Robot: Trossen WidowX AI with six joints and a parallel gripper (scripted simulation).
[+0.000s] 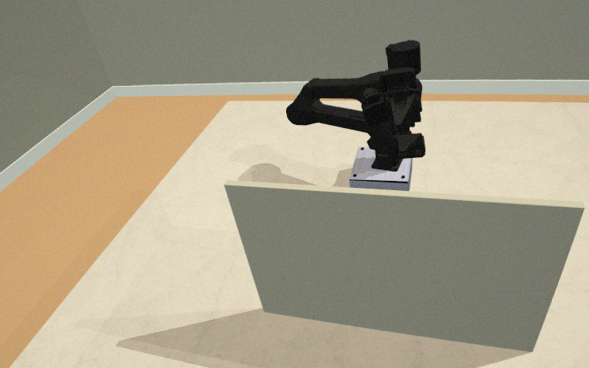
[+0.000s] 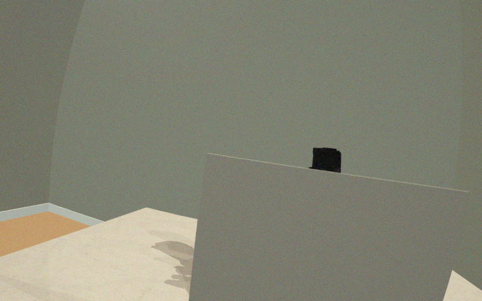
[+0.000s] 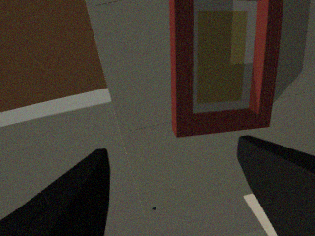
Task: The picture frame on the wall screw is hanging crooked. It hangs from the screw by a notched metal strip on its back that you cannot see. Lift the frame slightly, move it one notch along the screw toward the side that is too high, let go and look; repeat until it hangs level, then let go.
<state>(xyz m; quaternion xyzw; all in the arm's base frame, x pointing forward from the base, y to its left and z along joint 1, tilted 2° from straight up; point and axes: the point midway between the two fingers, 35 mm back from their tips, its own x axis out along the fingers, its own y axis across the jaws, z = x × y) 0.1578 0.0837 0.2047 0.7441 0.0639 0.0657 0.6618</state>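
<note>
The picture frame (image 3: 221, 123) has red bars around a grey border and an olive-yellow picture. Only one end shows, at the upper right of the wrist view; the rest runs out of the top edge. The top and exterior views look at the back of the wall panel (image 1: 390, 268) (image 2: 312, 244), which hides the frame. The screw and the notched strip are not visible, and I cannot tell the tilt. My gripper (image 3: 175, 152) is open, its two black fingers wide apart with nothing between them. The frame's near end shows beyond the fingertips, toward the right finger, with no visible contact.
The panel stands on the pale table (image 1: 165, 260) (image 2: 106, 266), between the top and exterior views and the arm (image 1: 338, 84). The arm rises from a light metal base (image 1: 364, 171). A small dark dot (image 3: 154, 208) shows low between the fingers. Room walls stand behind.
</note>
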